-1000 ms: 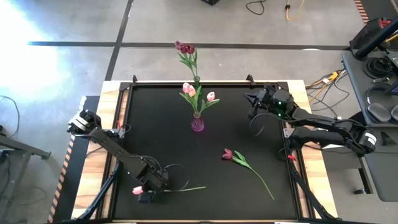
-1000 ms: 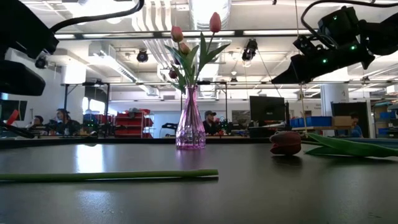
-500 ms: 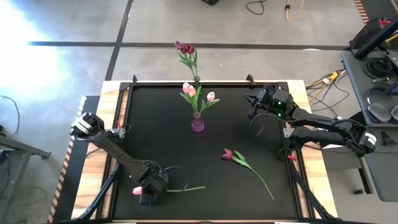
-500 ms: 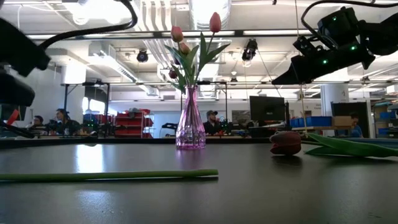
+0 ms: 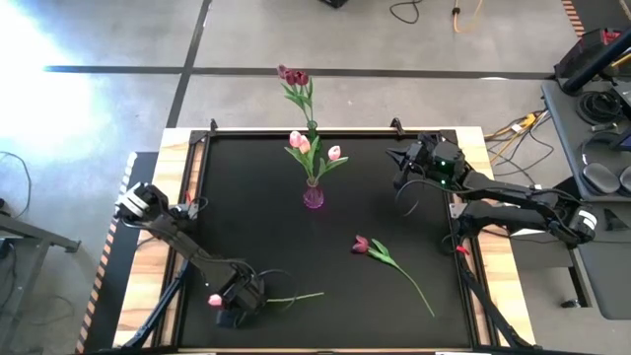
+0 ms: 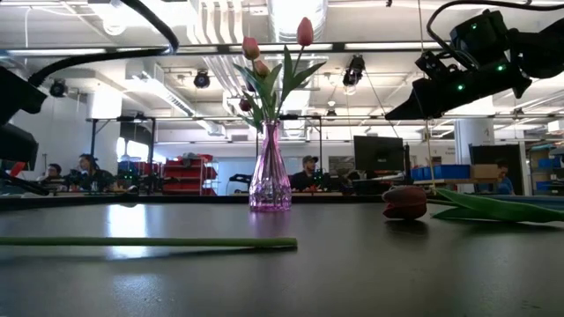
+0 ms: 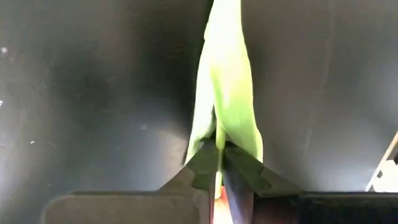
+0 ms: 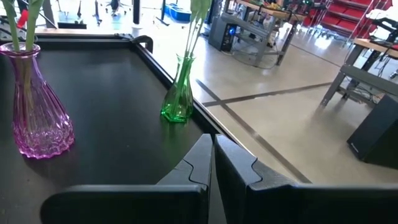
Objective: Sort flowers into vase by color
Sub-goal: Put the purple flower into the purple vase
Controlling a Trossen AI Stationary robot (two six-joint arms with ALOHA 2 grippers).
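Left claw (image 7: 219, 163) clamped on pink tulip (image 5: 215, 299) stem just behind the head, stem trailing flat along bench (image 5: 394, 187); grip suits lifting toward pink vase (image 5: 314, 194). Right claw (image 8: 212, 152) together, parked.

The left arm reaches low over the worktop's near-left corner, its left gripper (image 5: 233, 301) with jaws pinched tight. The right arm waits raised at the far right, its right gripper (image 5: 401, 165) with jaws closed.
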